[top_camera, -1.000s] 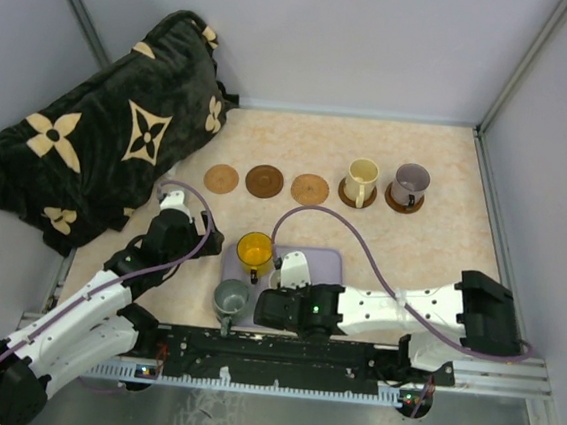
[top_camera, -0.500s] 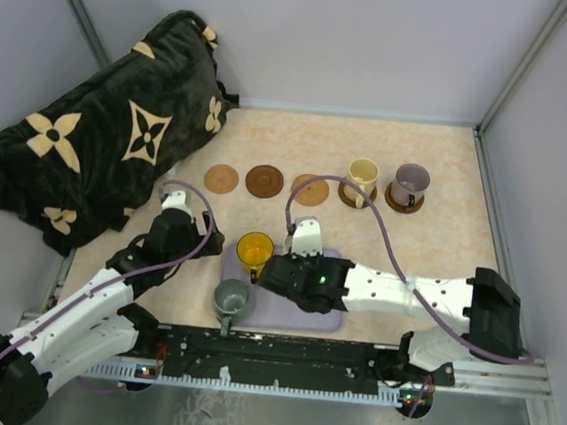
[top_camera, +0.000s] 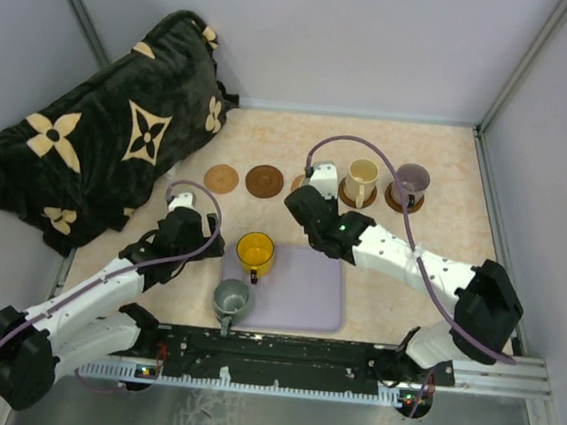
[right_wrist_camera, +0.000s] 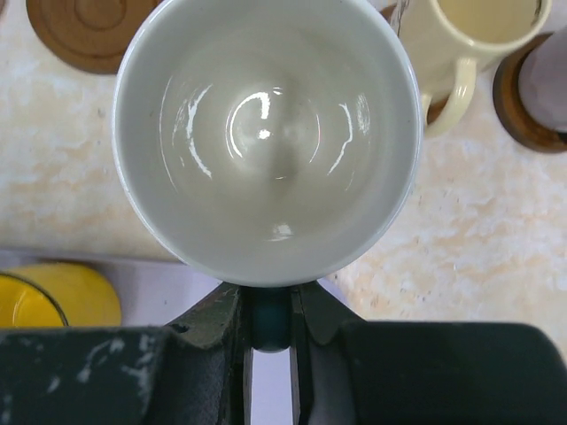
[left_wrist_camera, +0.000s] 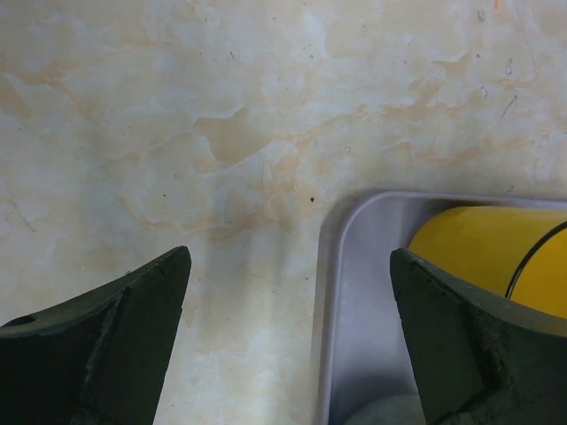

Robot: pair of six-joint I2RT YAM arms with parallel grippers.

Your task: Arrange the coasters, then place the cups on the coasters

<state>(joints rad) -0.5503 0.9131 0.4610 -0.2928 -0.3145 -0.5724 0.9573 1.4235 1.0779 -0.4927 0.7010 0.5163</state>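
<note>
One white mug [right_wrist_camera: 266,142] is pinched by its handle in my right claw [right_wrist_camera: 268,310], jaws nearly closed. Only the wrist view shows it; the overhead view does not. It sits between a brown coaster [right_wrist_camera: 84,31] and the cream mug [right_wrist_camera: 478,40]. My left claw [left_wrist_camera: 289,266] gapes wide and empty at the lavender tray [left_wrist_camera: 354,310] corner, beside the yellow mug [left_wrist_camera: 496,252].

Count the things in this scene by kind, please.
Cups: 5 (yellow, grey-green, cream, purple-grey, white)
Coasters: 5 (bare tan, bare brown, tan half hidden by arm, brown under cream cup, brown under purple-grey cup)
Tray: 1
Blanket: 1
Total: 12
</note>
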